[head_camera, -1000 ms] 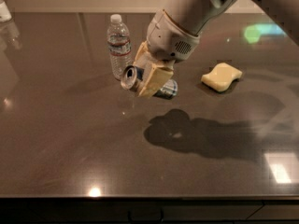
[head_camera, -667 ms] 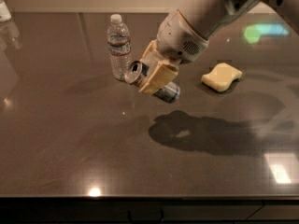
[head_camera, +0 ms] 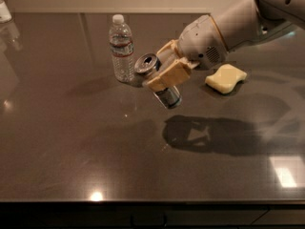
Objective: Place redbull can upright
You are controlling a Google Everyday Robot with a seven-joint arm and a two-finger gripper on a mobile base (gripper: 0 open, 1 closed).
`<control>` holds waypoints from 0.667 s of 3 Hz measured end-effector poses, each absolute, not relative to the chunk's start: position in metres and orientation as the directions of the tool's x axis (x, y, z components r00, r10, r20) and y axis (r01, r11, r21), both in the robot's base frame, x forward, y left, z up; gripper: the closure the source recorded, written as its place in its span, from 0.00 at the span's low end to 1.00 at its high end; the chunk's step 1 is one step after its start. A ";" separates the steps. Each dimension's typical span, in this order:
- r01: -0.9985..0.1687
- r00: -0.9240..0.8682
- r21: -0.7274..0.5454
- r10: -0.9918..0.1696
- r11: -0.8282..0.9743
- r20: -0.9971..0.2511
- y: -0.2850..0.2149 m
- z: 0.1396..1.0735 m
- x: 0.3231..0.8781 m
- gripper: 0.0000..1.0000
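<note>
The redbull can [head_camera: 159, 82] is a slim silver and blue can, held tilted in the air above the dark table [head_camera: 71, 147], its silver top end facing up and left. My gripper [head_camera: 164, 70] is shut on the can's middle, with tan fingers [head_camera: 169, 75] on either side. The arm reaches in from the upper right. The can hangs just right of the water bottle and casts a shadow on the table below and to the right.
A clear plastic water bottle [head_camera: 122, 49] with a red-striped label stands upright left of the can. A yellow sponge [head_camera: 225, 78] lies to the right. A white object [head_camera: 4, 11] sits at the far left back corner.
The arm has swung its wrist, so the can has tipped from lying nearly level to a steeper tilt, top end raised. The can has lifted slightly. Bottle and sponge have not moved.
</note>
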State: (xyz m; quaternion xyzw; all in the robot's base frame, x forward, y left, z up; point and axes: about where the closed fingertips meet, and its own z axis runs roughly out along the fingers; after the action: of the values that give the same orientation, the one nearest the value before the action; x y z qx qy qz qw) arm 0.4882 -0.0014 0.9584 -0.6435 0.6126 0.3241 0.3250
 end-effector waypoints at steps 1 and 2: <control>-1.000 0.001 0.003 -0.486 -0.007 -0.874 -0.007 0.961 0.490 1.00; -0.999 -0.049 0.041 -0.409 0.029 -0.911 -0.017 0.956 0.491 1.00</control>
State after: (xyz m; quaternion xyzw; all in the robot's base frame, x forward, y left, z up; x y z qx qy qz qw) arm 0.4914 -0.0173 0.9565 -0.5770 0.6098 0.3906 0.3777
